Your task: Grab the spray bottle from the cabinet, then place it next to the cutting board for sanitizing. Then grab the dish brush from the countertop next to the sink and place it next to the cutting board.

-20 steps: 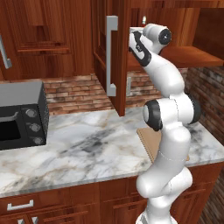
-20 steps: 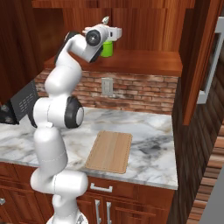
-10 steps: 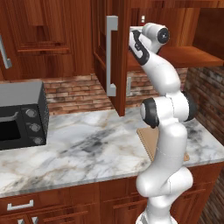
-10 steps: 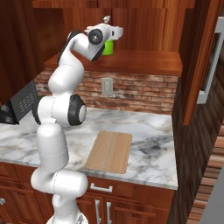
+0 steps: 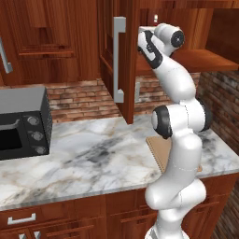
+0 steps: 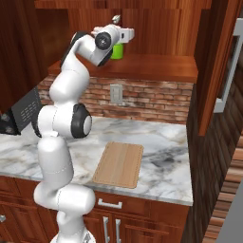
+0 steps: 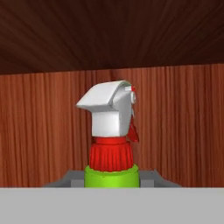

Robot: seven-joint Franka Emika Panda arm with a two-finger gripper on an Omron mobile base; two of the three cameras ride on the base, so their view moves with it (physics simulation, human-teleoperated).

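Note:
The green spray bottle (image 6: 117,51) stands on the shelf (image 6: 156,66) of the open wall cabinet (image 5: 127,60). My gripper (image 6: 121,42) is raised to it and shut on its body. In the hand view the bottle's white and red top (image 7: 111,127) rises just ahead, and the gripper (image 7: 111,180) clamps the green body from both sides. The tan cutting board (image 6: 118,163) lies flat on the marble counter below, partly behind my arm in the left base view (image 5: 161,145). The dish brush is out of view.
A black microwave (image 5: 21,123) stands at the counter's left. The cabinet door with its grey bar handle (image 5: 119,58) hangs open left of my arm, and another door (image 6: 218,66) juts out at the right. A wall outlet (image 6: 115,93) sits on the brick wall.
The jaws have closed from wide apart onto the spray bottle. The arm and bottle have hardly moved.

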